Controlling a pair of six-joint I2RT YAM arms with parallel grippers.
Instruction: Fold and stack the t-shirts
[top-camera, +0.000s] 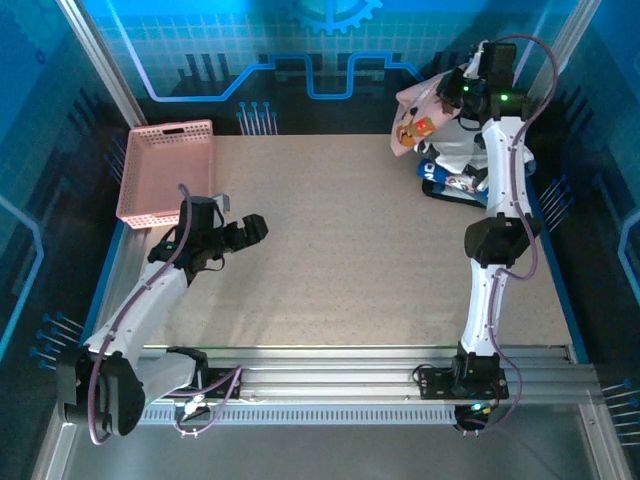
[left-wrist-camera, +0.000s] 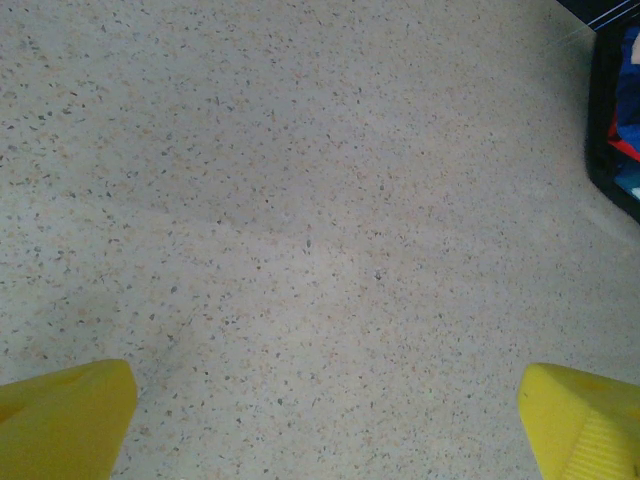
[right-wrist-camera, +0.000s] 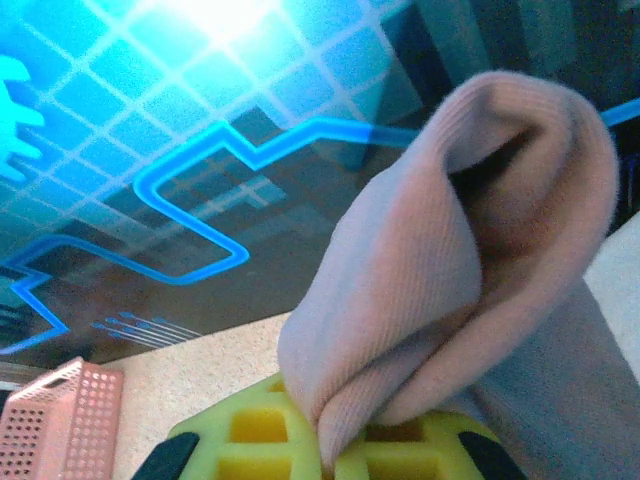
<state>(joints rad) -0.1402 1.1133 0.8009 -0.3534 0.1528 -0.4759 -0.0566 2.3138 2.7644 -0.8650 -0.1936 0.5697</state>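
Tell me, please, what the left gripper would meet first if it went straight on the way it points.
Most likely the bare table: the open left gripper tilts down at it, though depth is unclear.

So, the pink plastic lattice basket (top-camera: 165, 170) is parked at the far-left corner of the flat speckled table (top-camera: 350, 260). At the far right, the dusty-pink cloth t-shirt (top-camera: 418, 112) is held up off the table, pinched in the right gripper (top-camera: 452, 92), and the white and navy cloth t-shirts (top-camera: 455, 165) are heaped just below it. The left gripper (top-camera: 252, 228) is hung over bare table, near the basket's front-right, well apart from the heap.
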